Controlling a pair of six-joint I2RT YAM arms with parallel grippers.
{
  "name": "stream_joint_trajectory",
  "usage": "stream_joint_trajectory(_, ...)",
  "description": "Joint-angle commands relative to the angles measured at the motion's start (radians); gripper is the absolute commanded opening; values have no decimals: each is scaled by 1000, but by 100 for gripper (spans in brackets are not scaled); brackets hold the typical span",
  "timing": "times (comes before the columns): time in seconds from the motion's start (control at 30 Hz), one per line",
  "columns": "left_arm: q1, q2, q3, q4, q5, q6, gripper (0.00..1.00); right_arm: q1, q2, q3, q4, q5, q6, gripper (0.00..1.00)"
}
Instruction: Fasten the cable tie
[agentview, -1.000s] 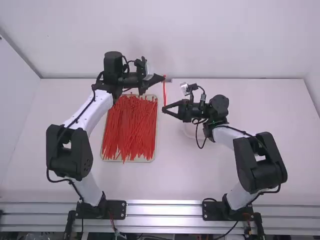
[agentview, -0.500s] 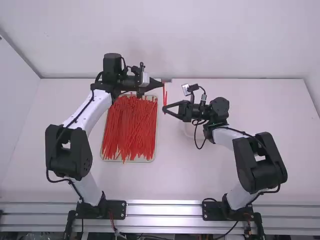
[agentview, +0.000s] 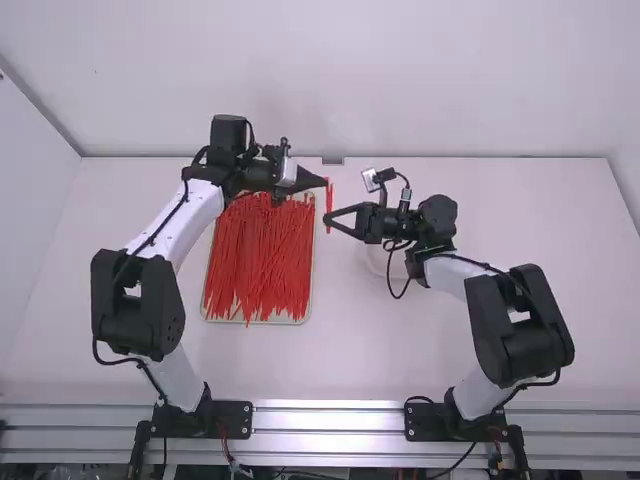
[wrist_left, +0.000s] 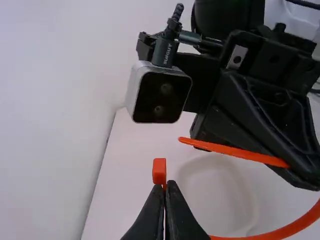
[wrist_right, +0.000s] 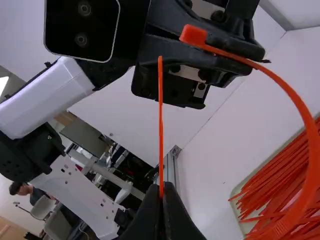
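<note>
Left hand is pinched shut on the tie right below its head, with the head sticking out past the fingertips. Right hand is also pinched shut, on the thin tail a little back from its tip. The tie is held in the air between the two hands, above the worktop, just right of the far end of the tray and its pile of spare red ties. The strap bows out in a wide loop between the two grips. In the right wrist view the tail points up toward the head, its tip close under it but not in the slot, so my read is the tie isn't fastened yet and threading comes next. Handling guess: very light thin plastic, springy not limp, so the loop will push back and the tail can flick sideways if the grip slips. The surface looks smooth, likely slippery, so a firm pinch is needed. The tail end bends easily, so hold it close to the tip or it will buckle against the slot. The head is the stiff part and the best place to hold for steadying. The slot must face the tail, and I can't tell its orientation from here. Main risk is the tip missing the small slot.
</note>
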Motion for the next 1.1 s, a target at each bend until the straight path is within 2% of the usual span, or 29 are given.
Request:
stream_joint_trajectory(0.0,-16,1,-6,6,37,35,2,3,-2,-8,2,-6,5,0)
stream_joint_trajectory(0.5,-23,1,-5,53,36,31,2,-11,-2,-8,-26,27,-6,0)
stream_joint_trajectory(1.07,-28,1,-5,68,27,31,2,13,-2,-8,-25,42,2,0)
